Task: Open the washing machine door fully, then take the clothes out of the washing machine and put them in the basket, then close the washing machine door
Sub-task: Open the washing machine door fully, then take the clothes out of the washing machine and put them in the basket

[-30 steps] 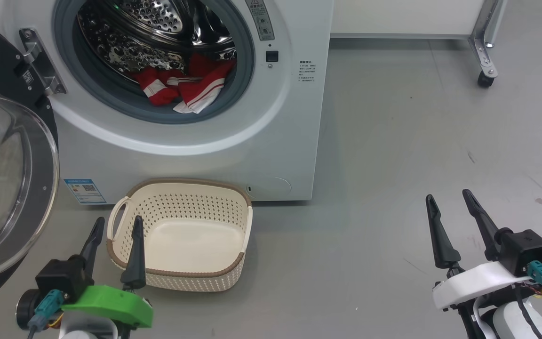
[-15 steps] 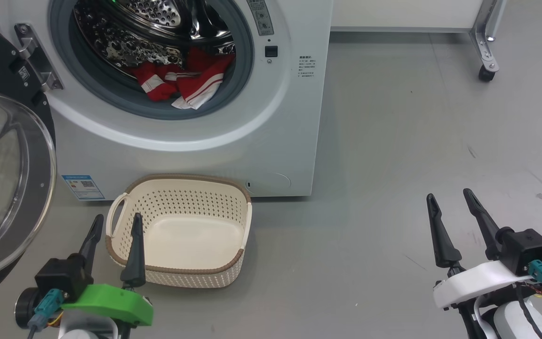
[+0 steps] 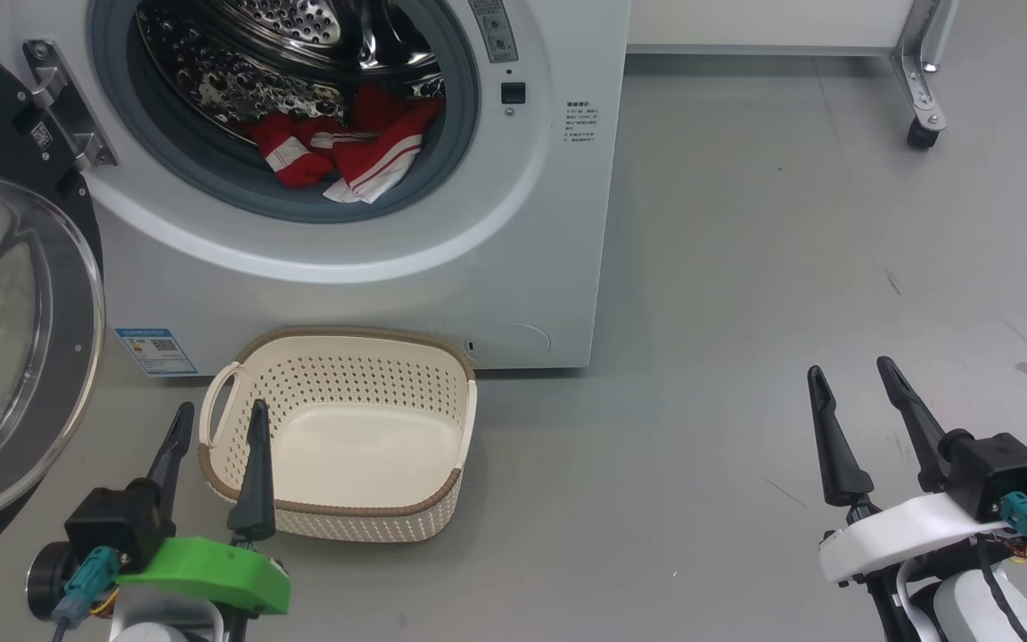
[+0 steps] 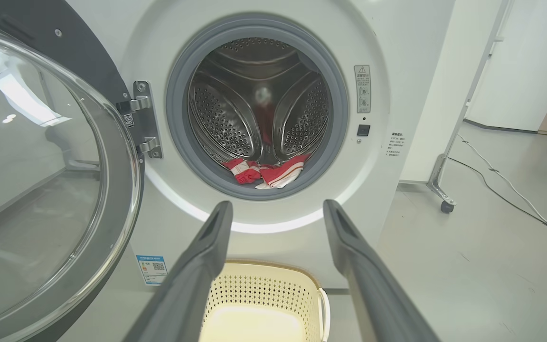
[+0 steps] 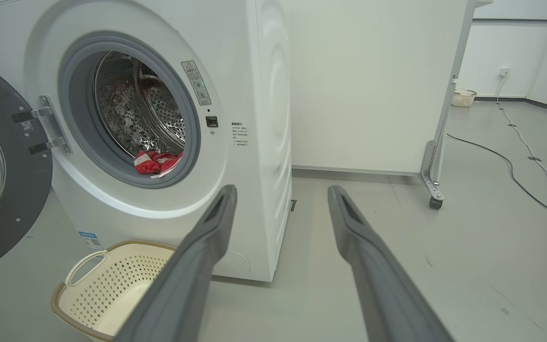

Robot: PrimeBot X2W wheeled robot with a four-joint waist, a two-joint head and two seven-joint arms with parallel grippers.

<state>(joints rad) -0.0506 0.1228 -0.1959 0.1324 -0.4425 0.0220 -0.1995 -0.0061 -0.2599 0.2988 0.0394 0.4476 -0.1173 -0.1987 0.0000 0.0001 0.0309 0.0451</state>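
Observation:
The white washing machine [image 3: 558, 232] stands with its round black-rimmed door [image 3: 19, 348] swung wide open to the left. Red clothes [image 3: 344, 156] with white stripes lie at the front lip of the steel drum, seen also as clothes [image 4: 266, 173] and clothes [image 5: 155, 162] from the wrists. The cream basket [image 3: 335, 437] sits empty on the floor in front of the machine. My left gripper [image 3: 219, 419] is open, low beside the basket's left end. My right gripper [image 3: 852, 379] is open over bare floor far to the right. Both hold nothing.
A white cabinet on a metal leg with a castor [image 3: 921, 134] stands right of the machine. A cable [image 5: 506, 166] runs across the grey floor beyond it. A small basket [image 5: 463, 98] sits far back by the wall.
The whole head view has shifted slightly, so the machine and basket sit a little higher in it. Neither gripper has moved and both stay open.

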